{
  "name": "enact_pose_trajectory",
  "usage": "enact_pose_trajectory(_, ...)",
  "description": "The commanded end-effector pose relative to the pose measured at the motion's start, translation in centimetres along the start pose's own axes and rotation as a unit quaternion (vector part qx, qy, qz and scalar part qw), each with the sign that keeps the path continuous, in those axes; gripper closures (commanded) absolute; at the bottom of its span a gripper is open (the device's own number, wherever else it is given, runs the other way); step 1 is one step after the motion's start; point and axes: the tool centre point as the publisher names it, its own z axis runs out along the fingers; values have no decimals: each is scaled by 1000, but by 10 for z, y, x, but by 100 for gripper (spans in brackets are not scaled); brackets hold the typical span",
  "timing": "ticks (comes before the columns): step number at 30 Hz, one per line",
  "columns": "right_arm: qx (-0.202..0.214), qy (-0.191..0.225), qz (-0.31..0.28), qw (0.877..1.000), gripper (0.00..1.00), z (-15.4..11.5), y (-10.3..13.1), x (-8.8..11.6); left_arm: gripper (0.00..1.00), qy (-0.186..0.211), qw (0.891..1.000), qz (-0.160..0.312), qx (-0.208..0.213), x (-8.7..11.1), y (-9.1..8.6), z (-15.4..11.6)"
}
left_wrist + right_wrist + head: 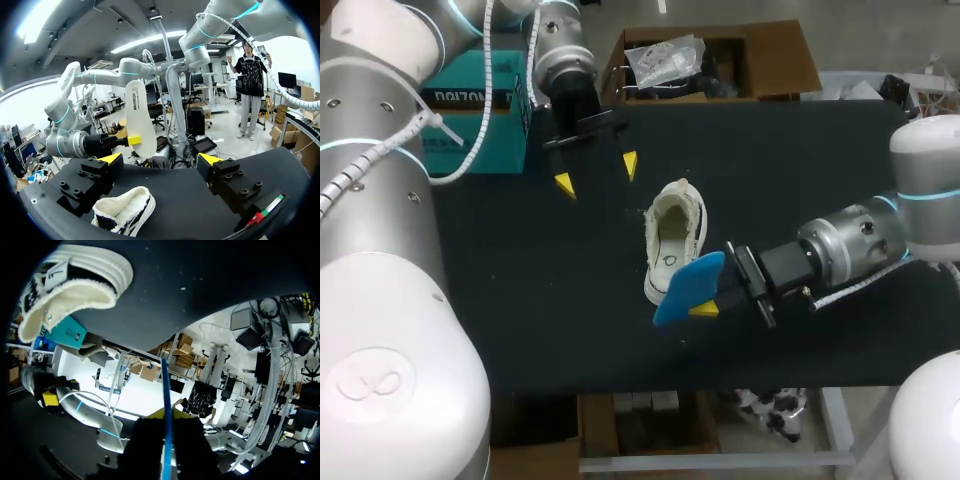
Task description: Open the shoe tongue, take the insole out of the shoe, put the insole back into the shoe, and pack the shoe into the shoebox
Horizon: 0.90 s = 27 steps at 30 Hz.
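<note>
Shoebox: the teal shoebox (505, 140) sits at the far left corner of the black table (520, 300). The left arm hides part of it, and I cannot tell whether it is open.

Left gripper: the left gripper (597, 175) hangs over the table just to the right of the shoebox, on the far side of the shoe. Its two yellow-tipped fingers are spread wide with nothing between them. In its own wrist view (160, 159) the shoe lies below and ahead of the fingers, nearer one finger than the other.

Shoe: the white shoe (677, 235) stands on its sole near the middle of the table. Its mouth is open upward and the fleecy lining shows around the rim. It touches neither gripper. It also shows in the left wrist view (125, 210) and the right wrist view (70, 285).

Insole: the insole (688, 288) is out of the shoe and off the table, blue face up in the head view. It overlaps the shoe's near end. Seen from the left wrist it stands on end and shows its pale face (140, 120). Seen from the right wrist it is edge-on, a thin blue line (166, 405).

Right gripper: the right gripper (715, 290) comes in from the right, level with the shoe's near end. Its fingers are pinched on one end of the insole, one on each face (167, 415).
</note>
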Motion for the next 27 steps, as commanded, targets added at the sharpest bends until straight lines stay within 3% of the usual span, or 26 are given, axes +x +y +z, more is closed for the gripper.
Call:
enact_pose_trajectory(1,1,0,0,1000,100,-1,0,0,0,-19,1000,3,1,1,2,2)
enact_pose_trajectory(6,-18,39,-5,999,100,3,8,6,0,-88,996,2,-32,13,1,16)
enact_pose_trajectory(12,-37,98,-26,994,100,-1,11,11,0,-173,983,3,-63,29,2,31)
enact_pose_trajectory(19,-35,151,-40,987,100,-5,15,26,0,-271,956,-3,-115,35,-2,46)
enact_pose_trajectory(22,-36,186,-30,981,100,-6,18,35,0,-313,941,-56,-116,29,-2,49)
enact_pose_trajectory(23,-32,189,-31,981,100,-6,18,38,0,-310,941,-97,-91,27,0,47)
enact_pose_trajectory(27,-32,189,-31,981,100,-6,18,38,0,-310,941,-97,-91,27,0,47)
